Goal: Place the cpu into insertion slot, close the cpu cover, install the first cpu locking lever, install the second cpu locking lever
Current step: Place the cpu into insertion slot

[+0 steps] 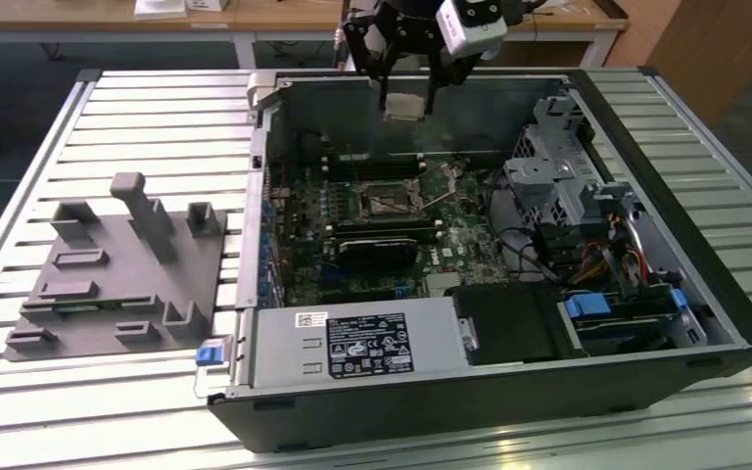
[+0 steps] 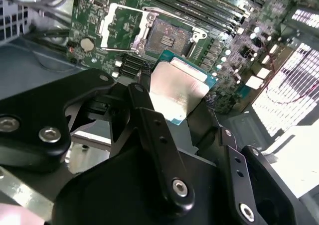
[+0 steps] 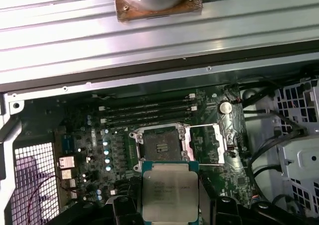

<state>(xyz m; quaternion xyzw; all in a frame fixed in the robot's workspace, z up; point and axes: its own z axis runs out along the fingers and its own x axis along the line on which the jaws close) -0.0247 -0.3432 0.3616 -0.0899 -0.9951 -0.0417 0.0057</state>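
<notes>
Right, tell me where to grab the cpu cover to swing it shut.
Grip the cpu cover by its outer rail, the one farthest from the insertion slot. It lies swung open beside the slot, apparently hinged at the slot's edge, so come from the far side. The frame is thin with a cut-out middle, so pinch that rail across its edge.

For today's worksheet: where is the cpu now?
In the exterior view, the cpu is in the gripper above the open case, clear of the slot.
</notes>
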